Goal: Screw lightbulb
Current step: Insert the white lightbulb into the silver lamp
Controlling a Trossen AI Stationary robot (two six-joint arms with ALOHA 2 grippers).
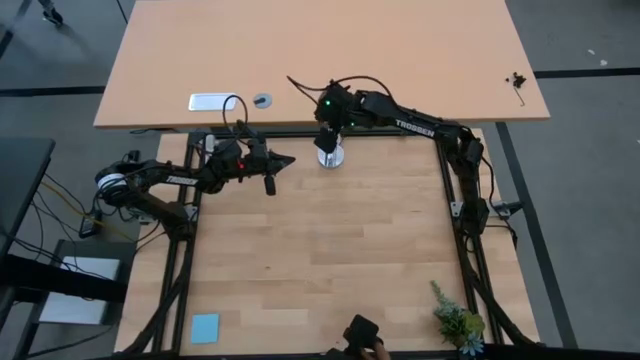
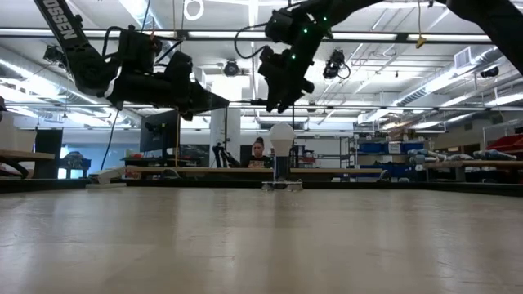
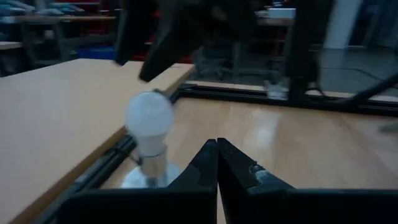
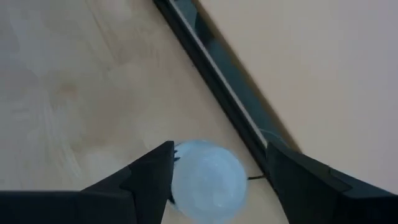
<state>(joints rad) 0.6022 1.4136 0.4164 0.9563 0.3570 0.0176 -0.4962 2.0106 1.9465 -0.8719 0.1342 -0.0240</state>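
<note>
High view: the lightbulb is seen upright in a silver socket disc near the table's far edge. The right end effector is held just above it, fingers spread wide (nothing gripped). The left end effector is pinched closed beside it.

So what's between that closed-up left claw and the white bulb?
Nothing but bare wooden tabletop. In the high view, the left gripper hangs with fingers shut, apart from the lightbulb; the left wrist view shows the same open gap.
</note>
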